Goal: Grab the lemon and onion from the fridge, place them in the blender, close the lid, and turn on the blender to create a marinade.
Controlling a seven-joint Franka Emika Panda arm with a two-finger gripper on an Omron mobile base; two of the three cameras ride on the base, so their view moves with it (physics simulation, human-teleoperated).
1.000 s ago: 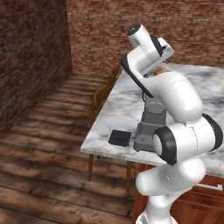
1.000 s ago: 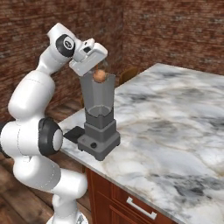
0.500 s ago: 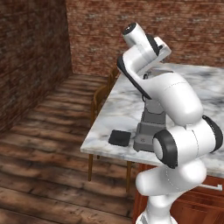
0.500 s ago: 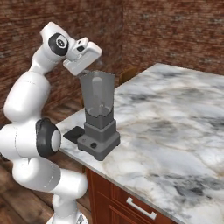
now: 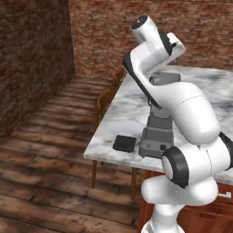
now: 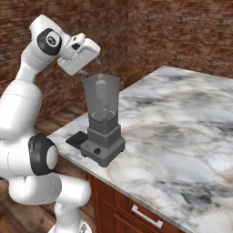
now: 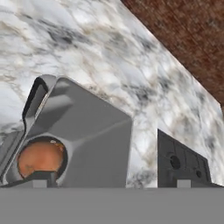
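Blender [image 6: 103, 119]: grey translucent square jar, tapering downward, side handle [image 7: 34, 98], seated on a dark grey base [image 6: 103, 146] with small front buttons; stands near the corner of the counter, mouth open and uncovered. Contents, seen from the hand view: one rounded orange-brown item, apparently the onion [image 7: 41, 158], lying at the jar's bottom. Lid [image 5: 124, 143]: flat black square cap with rounded corners, lying flat on the counter just beside the base, toward the counter's edge. Counter [image 6: 191, 136]: white-and-grey veined marble slab over reddish wooden cabinets with a pale drawer handle [image 6: 145, 215]. Gripper [image 6: 86, 68]: hangs above and slightly to one side of the jar's mouth, clear of it; whether its fingers are spread or closed cannot be told. Room: brick walls [image 5: 32, 54], dark wooden plank floor [image 5: 45, 182], wooden chairs [image 5: 103, 103] drawn up to the counter's far side.
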